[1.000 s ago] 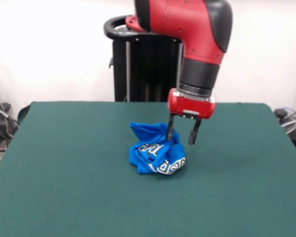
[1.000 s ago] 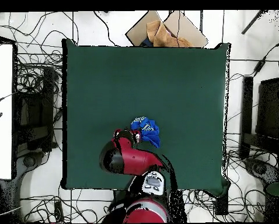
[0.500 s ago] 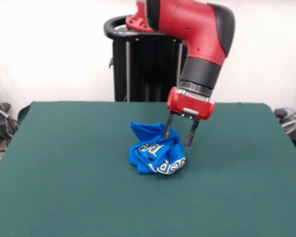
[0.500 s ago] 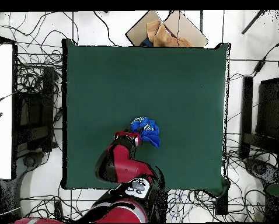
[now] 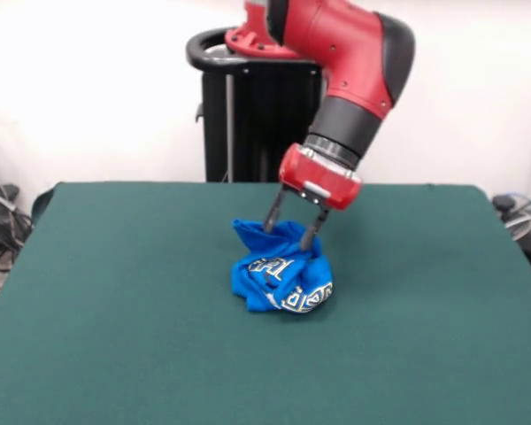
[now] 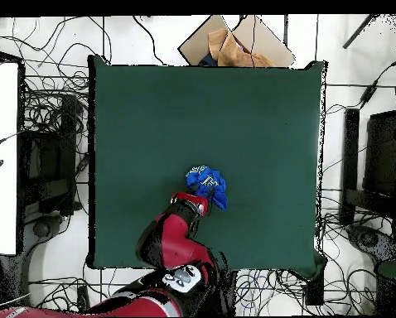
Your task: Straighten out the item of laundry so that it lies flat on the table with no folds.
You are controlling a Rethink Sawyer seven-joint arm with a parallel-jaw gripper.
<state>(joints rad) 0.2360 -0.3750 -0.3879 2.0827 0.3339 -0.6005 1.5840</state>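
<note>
The item of laundry (image 5: 280, 275) sits bunched just right of frame centre on the table (image 5: 115, 310). The gripper (image 5: 291, 229), fingers spread and empty, tilts over its upper edge. Best to pinch one outer fold, not the whole heap.

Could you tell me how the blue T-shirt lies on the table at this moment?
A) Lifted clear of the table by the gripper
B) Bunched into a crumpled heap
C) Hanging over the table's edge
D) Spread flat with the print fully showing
B: the T-shirt sits as a crumpled heap on the green table, with the open gripper at its top.
</note>
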